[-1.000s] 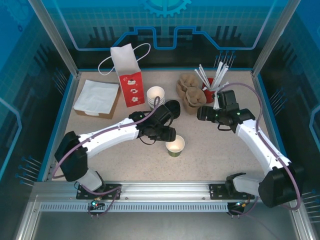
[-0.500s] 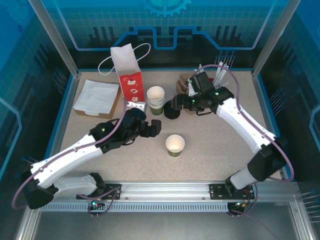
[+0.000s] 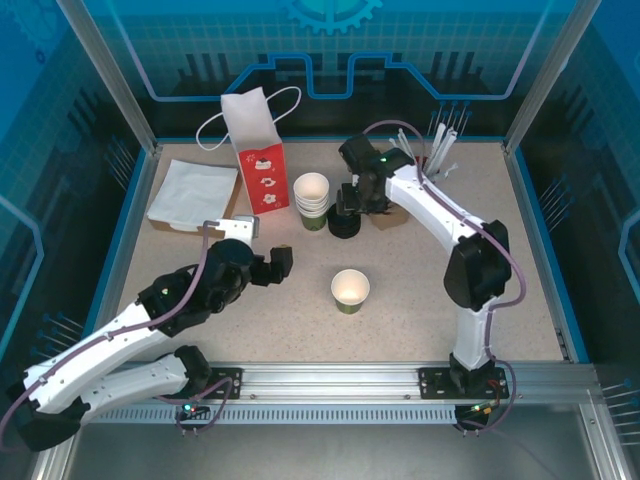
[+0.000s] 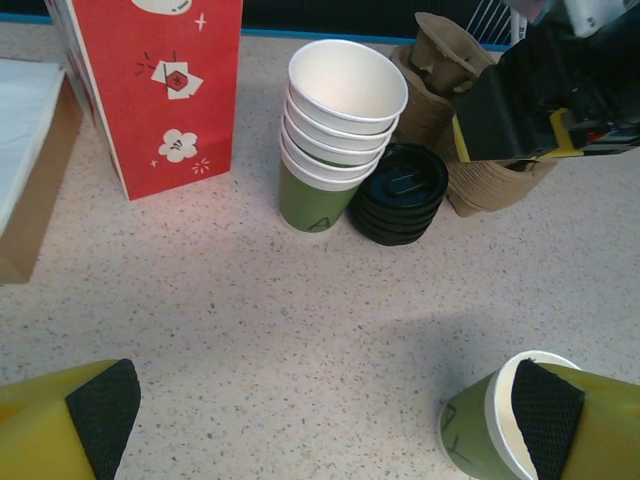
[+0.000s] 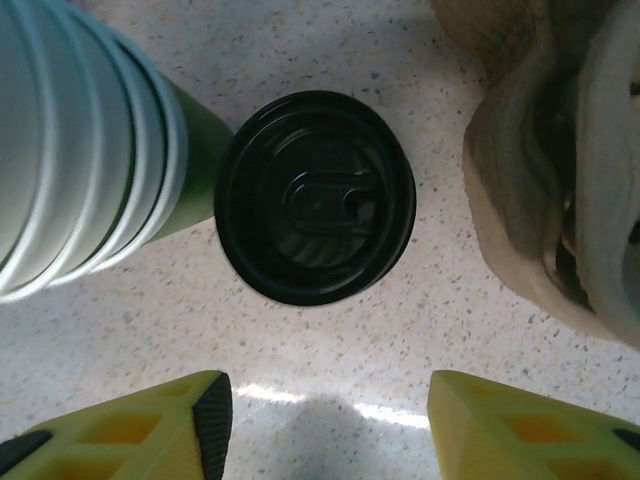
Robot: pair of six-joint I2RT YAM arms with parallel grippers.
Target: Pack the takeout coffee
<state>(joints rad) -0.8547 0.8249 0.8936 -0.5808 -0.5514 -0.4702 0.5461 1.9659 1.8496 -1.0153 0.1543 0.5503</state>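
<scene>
**Olive-green cup stands alone mid-table, uncovered**

Olive-green outside and white within, the takeout cup (image 3: 350,290) sits upright and lidless in the middle of the speckled table (image 3: 400,325). It has bare surface on every side and an open strip toward the near rail. We find the crowding along the far side. There the red paper bag (image 3: 258,152), stack of cups (image 3: 312,198), black lids (image 3: 345,226) and brown pulp carriers (image 3: 388,205) stand close together, with the lids just beside the bottom cup of the stack. The right arm stretches far across and bends down over the lids. The right gripper (image 5: 325,420) hangs above them with its jaws parted and holding nothing. The left arm lies low along the left side, its left gripper (image 4: 322,425) spread wide and empty, apart from the cup.
</scene>
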